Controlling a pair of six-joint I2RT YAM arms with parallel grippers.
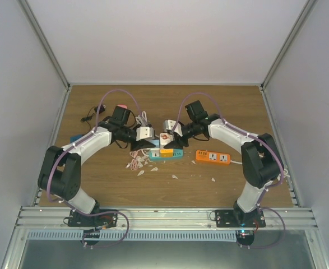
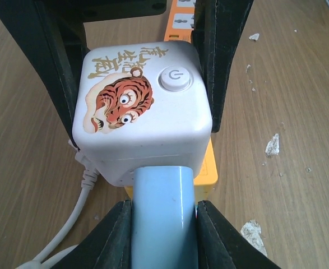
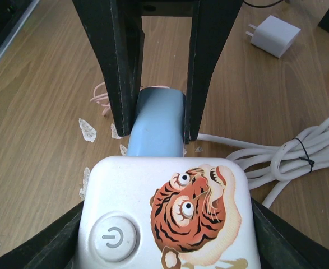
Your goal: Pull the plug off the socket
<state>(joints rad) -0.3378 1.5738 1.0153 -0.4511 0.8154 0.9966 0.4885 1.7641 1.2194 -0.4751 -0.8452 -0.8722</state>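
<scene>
Left gripper (image 2: 164, 208): clamped hard on the light-blue plug (image 3: 156, 123). Both fingers are pressed flat to its sides, with the jaws only as wide as the plug body.
Right gripper (image 3: 168, 208): opened wide around the white cube socket (image 2: 142, 101), one finger against each side wall, and it has a firm hold.
Plug: at mid-table between the two grippers. Its end is butted into the cube's side face with no gap showing, so it is not out yet.
Cube socket: tiger picture and power button face up, and a white cable (image 3: 299, 145) runs off from its lower corner.
Underneath: an orange block (image 2: 208, 171) peeks out below the cube, and in the top view the teal power strip (image 1: 165, 155) lies just in front of the pair.
Right side: the orange power strip (image 1: 213, 158) lies near, close to the right forearm, with bare wood of the table (image 1: 231, 112) beyond it.
Left side: the pink cable (image 1: 135, 162) sits near the left gripper, and the white cable is bundled behind.
Small stuff: white chips (image 2: 272, 144) are scattered on the wood, and a white charger (image 3: 274, 35) lies apart from the action.
Edges: white walls (image 1: 29, 84) close in the left, right and back of the table. The two grippers meet well away from all three, with open wood toward the back wall.
</scene>
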